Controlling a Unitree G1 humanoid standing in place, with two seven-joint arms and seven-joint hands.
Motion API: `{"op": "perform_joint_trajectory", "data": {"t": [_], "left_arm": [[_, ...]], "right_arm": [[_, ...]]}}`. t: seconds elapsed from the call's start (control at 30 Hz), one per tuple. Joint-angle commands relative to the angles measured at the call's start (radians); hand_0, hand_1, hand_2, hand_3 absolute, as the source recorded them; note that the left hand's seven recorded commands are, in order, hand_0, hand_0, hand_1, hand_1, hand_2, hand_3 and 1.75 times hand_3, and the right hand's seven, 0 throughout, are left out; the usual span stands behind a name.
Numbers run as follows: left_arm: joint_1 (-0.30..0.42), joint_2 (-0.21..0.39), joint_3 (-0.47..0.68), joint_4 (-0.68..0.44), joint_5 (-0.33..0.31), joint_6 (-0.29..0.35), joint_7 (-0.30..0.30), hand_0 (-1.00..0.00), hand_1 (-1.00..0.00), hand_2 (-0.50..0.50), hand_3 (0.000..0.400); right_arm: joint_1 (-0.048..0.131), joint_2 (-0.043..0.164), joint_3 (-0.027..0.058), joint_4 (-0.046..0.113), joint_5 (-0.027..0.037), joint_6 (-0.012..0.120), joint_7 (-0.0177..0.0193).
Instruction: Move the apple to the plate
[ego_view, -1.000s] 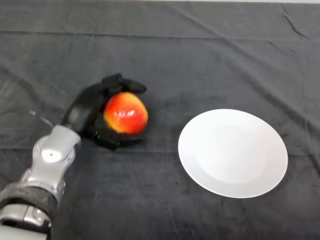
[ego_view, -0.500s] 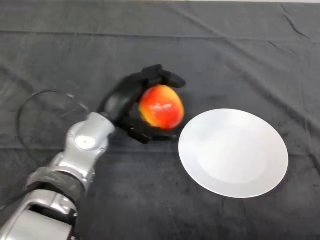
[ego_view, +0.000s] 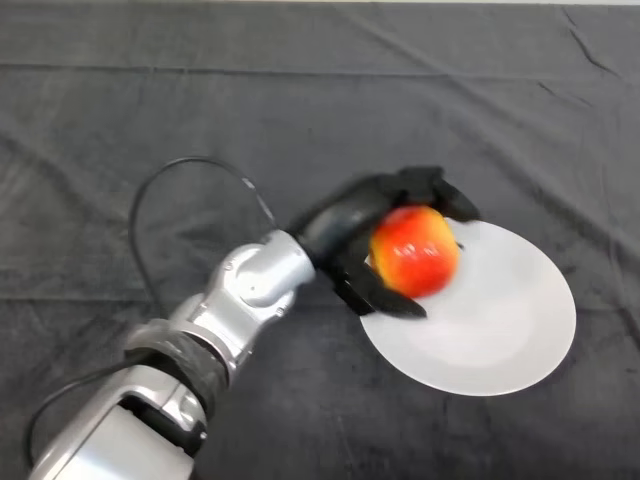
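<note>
Gripping the apple (ego_view: 415, 251), the left hand (ego_view: 362, 212) has its fingers (ego_view: 436, 186) curled round the fruit over the left part of the plate (ego_view: 520, 330). Carrying looks nearly finished; lowering and letting go remain.

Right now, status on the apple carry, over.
Left hand shut on apple. Apple over the left part of the white plate, not released. Nothing else on the plate, dark cloth around it.

plate's (ego_view: 500, 330) left rim hidden (by apple (ego_view: 415, 250)), forearm cut off
</note>
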Motion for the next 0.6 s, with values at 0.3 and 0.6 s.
{"op": "perform_joint_trajectory", "data": {"t": [0.3,0.6], "left_arm": [[-0.098,0.017,-0.129,-0.059,-0.056,0.005,-0.03,0.0,-0.89,0.44,0.355],[-0.102,0.033,-0.157,-0.059,-0.093,0.025,-0.036,0.0,0.0,0.0,0.0]], "right_arm": [[0.08,0.053,0.0301,0.048,-0.0228,0.013,0.0154],[0.079,0.053,0.0305,0.051,-0.0232,0.012,0.015]]}}
